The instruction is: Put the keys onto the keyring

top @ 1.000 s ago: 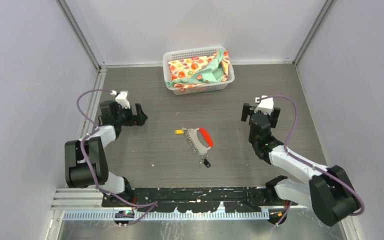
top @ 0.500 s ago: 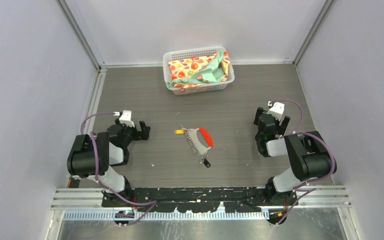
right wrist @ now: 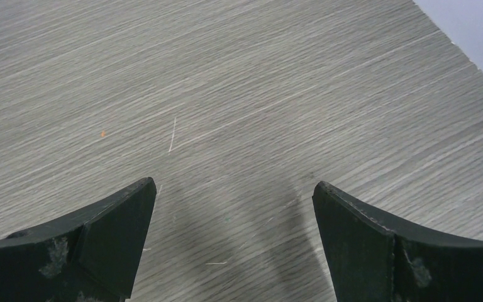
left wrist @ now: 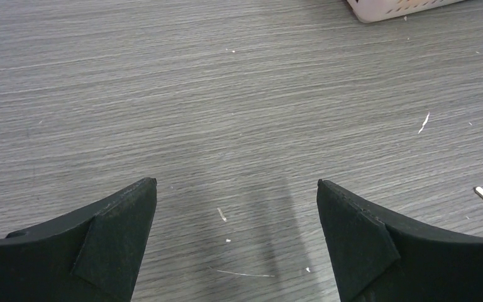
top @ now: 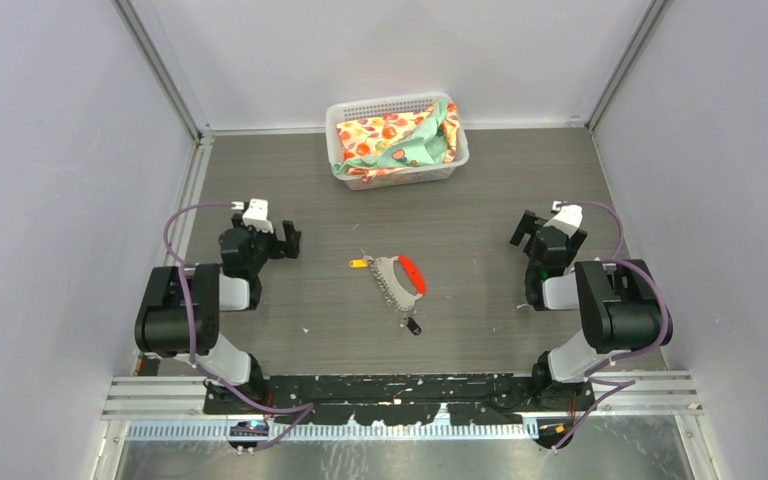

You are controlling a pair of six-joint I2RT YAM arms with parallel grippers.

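Grey wood-grain desk [top: 480,190] carries, nearest the arm bases, the black-headed key [top: 415,326], just at the near end of the curved keyring [top: 392,278], whose red tag [top: 412,273] lies along its right side, with the yellow key [top: 358,264] by its far left end. Well apart on either side, the left gripper [left wrist: 237,182] and right gripper [right wrist: 234,182] hang low over the desk, jaws spread wide, holding nothing. Farthest back, a white basket [top: 345,165] holds patterned cloth [top: 390,135]
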